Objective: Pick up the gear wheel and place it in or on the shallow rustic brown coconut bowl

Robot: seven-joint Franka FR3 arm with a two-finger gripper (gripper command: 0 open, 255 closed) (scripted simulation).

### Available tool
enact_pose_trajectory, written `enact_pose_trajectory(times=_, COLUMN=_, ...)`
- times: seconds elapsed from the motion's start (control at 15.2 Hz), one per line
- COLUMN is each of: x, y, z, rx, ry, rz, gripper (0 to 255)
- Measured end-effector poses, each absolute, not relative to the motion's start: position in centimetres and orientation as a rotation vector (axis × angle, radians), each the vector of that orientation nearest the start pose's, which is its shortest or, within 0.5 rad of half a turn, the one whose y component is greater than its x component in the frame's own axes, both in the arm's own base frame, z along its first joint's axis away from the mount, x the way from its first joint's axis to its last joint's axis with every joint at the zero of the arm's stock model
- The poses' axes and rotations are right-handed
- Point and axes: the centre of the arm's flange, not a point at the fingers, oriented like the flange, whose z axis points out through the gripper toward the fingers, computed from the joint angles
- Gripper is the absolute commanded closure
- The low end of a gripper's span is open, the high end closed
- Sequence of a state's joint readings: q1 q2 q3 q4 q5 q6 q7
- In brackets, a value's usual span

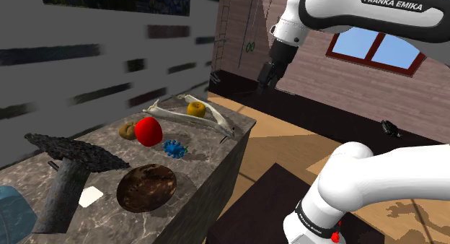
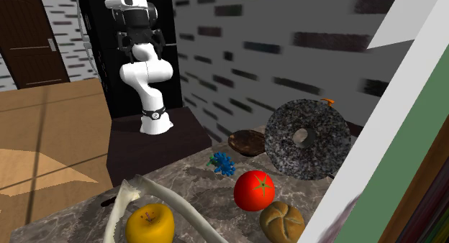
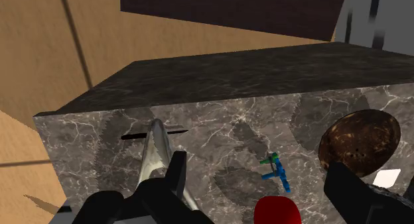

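A red tomato (image 1: 148, 131) lies beside a bread roll (image 1: 128, 129) on the marble counter (image 1: 202, 163), a yellow apple (image 1: 195, 107) nearby.

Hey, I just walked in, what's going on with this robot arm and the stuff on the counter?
A white Franka arm has its black gripper raised well clear of the marble counter, fingers open and empty. The small blue gear wheel lies untouched on the counter beside a red tomato. The brown coconut bowl sits close by with nothing in it, so the pick has not yet begun.
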State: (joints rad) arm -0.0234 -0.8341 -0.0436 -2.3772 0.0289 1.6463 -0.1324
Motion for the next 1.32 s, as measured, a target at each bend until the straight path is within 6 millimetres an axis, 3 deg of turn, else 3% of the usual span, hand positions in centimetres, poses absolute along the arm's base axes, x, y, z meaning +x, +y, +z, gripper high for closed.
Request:
enact_pose_trajectory(times=0.26, x=32.3, y=-1.0, z=58.9, rx=-3.086, ry=-0.121, rz=-0.146, gripper=0)
enact_pose_trajectory(times=1.32, x=46.6, y=8.3, z=44.9, rx=-3.099, ry=-0.131, rz=0.012, gripper=0)
